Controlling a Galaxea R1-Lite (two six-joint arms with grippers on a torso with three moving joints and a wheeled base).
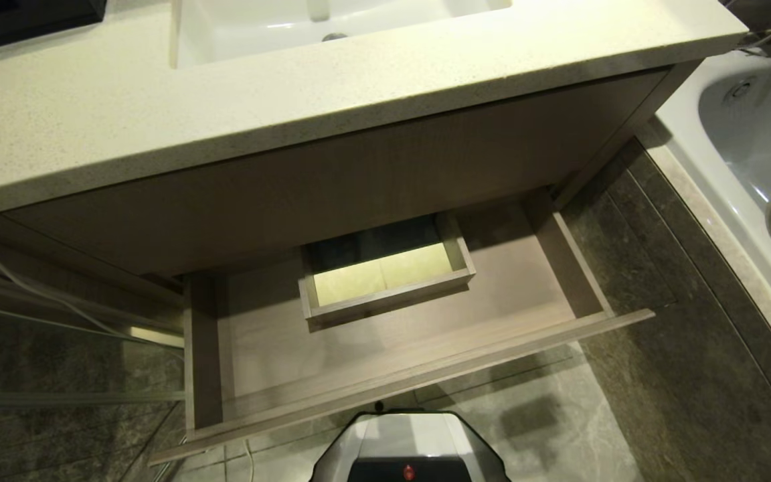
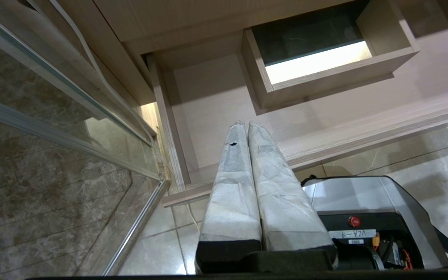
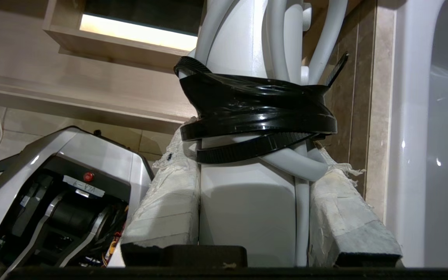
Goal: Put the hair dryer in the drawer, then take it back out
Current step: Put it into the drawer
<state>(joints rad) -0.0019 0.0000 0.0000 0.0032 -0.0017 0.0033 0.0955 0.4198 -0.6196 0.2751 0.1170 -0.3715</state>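
The drawer (image 1: pixel 272 355) stands pulled out under the vanity, and its light wood floor is bare around a boxed cutout (image 1: pixel 385 294). Neither arm shows in the head view. In the right wrist view, my right gripper (image 3: pixel 251 149) is shut on the white handle of the hair dryer (image 3: pixel 243 202), with its bundled white cord and black tie (image 3: pixel 255 105) just past the fingertips. The dryer's barrel is partly in view at the right edge of the head view. It hangs in front of the drawer's right end (image 3: pixel 72 97), over the floor. My left gripper (image 2: pixel 246 124) is shut and empty, parked before the drawer's left end (image 2: pixel 216 97).
A speckled countertop (image 1: pixel 158 114) with a white sink (image 1: pixel 332 27) overhangs the drawer. A white bathtub (image 1: pixel 747 134) lies on the right. On the left is a glass panel (image 1: pixel 57 361). My own base (image 1: pixel 412 448) sits just in front of the drawer.
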